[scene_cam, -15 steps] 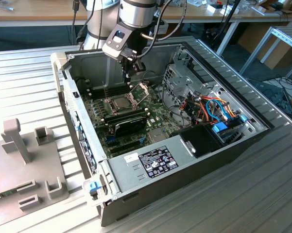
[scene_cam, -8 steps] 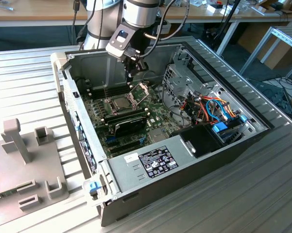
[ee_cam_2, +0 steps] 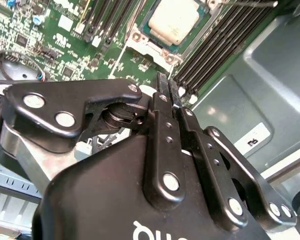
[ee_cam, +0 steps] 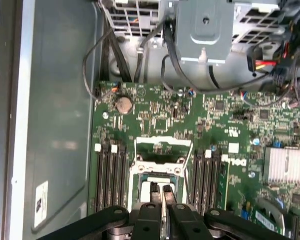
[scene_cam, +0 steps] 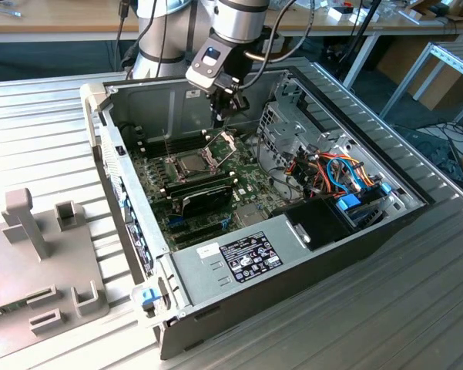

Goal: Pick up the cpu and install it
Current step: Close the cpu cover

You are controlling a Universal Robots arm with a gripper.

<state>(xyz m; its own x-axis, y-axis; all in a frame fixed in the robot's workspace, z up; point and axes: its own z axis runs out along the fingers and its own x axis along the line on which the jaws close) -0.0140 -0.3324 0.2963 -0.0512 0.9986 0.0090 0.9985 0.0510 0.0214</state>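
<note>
- Closest to you in the second wrist view is your pincer (ee_cam_2: 167,84), its black fingers (ee_cam_2: 162,125) clenched against each other and grasping nothing.
- Past the fingertips lies the cpu (ee_cam_2: 173,20): a small flat square with a pale silver-grey metal top, seated flat in its socket on the green motherboard (ee_cam_2: 55,45), with long black memory slots (ee_cam_2: 224,40) to either side.
- In the exterior view, your pincer (scene_cam: 219,119) hangs inside the open computer case (scene_cam: 331,254), above the board and apart from the cpu (scene_cam: 192,163).
- The socket's hinged metal frame (scene_cam: 224,142) stands raised beside the chip.
- The case rests on the ribbed metal bench (scene_cam: 416,308).
</note>
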